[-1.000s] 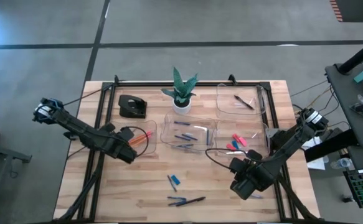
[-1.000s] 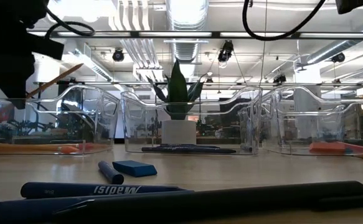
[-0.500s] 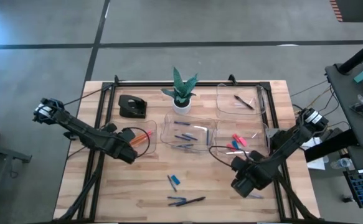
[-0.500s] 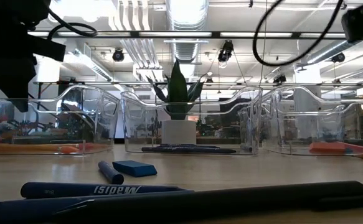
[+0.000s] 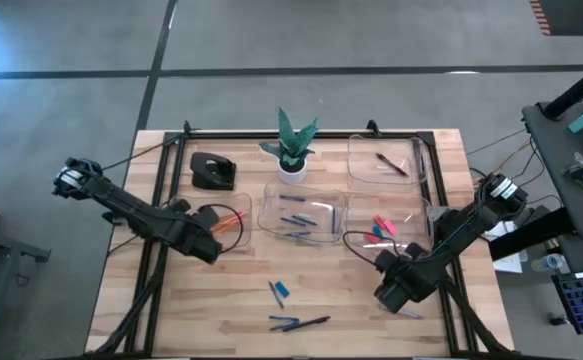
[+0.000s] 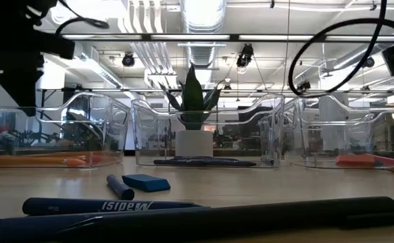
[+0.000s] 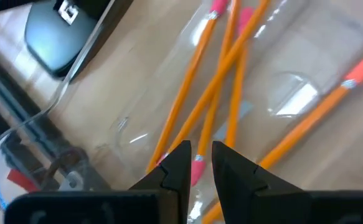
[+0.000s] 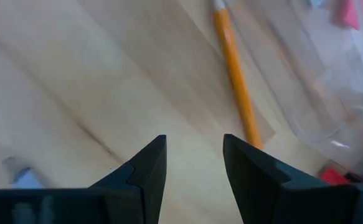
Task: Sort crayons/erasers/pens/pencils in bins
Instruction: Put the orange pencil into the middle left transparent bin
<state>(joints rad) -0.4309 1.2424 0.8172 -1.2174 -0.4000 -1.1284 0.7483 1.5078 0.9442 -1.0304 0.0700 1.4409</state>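
Note:
My left gripper (image 7: 200,149) hangs over the left bin (image 5: 233,236), its fingers a little apart with nothing between them. Several orange pencils (image 7: 231,68) lie in that bin under it. My right gripper (image 8: 193,140) stands open and points down over the bare table by the right bin (image 5: 411,215). One orange pencil (image 8: 236,81) lies on the wood just beyond its fingers. Pink erasers (image 5: 381,224) lie in the right bin, and a pen (image 5: 391,164) lies in the far right bin (image 5: 356,172).
The middle bin (image 5: 337,205) holds blue and dark sticks. On the near table lie a blue eraser (image 6: 146,182), a crayon (image 6: 119,187) and pens (image 5: 299,323). A potted plant (image 5: 292,150) and a black desk object (image 5: 212,170) stand at the far edge.
My left gripper has opened and let go of an orange pencil that it held slanted above the left bin; the pencil now lies among the others inside. My right gripper has come down toward the table, staying open.

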